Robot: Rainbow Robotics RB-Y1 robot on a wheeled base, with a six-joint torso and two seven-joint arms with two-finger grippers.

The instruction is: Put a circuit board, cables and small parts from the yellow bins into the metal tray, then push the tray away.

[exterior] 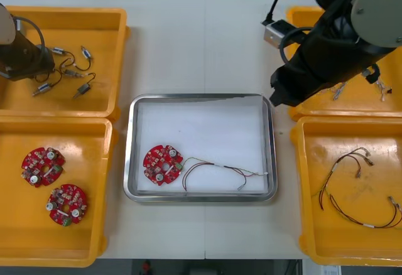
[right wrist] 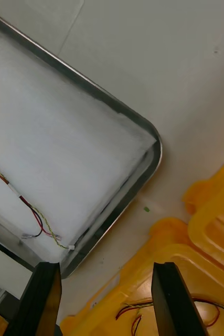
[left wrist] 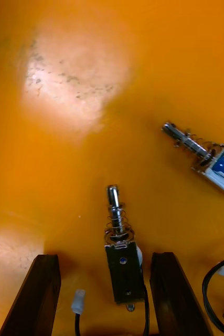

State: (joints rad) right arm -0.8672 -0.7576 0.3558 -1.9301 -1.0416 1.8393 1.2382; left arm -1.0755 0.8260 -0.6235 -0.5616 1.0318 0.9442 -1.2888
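Left gripper (left wrist: 104, 257): jaws wide apart, gripping nothing. They straddle a small metal part (left wrist: 122, 262) lying flat on the bin floor, with a gap to each finger. Its spring end points away from the wrist. A second metal part (left wrist: 206, 157) lies farther out, off to one side, apart from the first. A black lead (left wrist: 211, 278) loops just outside one finger.

In the front view I have the left arm (exterior: 22, 55) over the far-left yellow bin (exterior: 69, 17), with the other small parts (exterior: 75, 68) scattered just beside it.

Right gripper (right wrist: 105, 265): jaws also fully apart, empty. It hangs over the strip of table (right wrist: 159, 63) between the corner of the metal tray (right wrist: 146, 168) and the near-right yellow bin (right wrist: 164, 252). In the front view the right arm (exterior: 320, 61) sits above the tray's far right corner, next to the far-right yellow bin (exterior: 301, 17).

The tray is at table centre between the bins, white inside. The circuit board (exterior: 162, 164) is in its near-left part. The red and yellow cable (exterior: 220, 169) runs from just beside the board to the near-right corner; I can't tell if they touch.

The near-left yellow bin (exterior: 12, 225) holds two spare boards (exterior: 43, 166), diagonally offset and not touching. The near-right bin holds loose cables (exterior: 352, 187)
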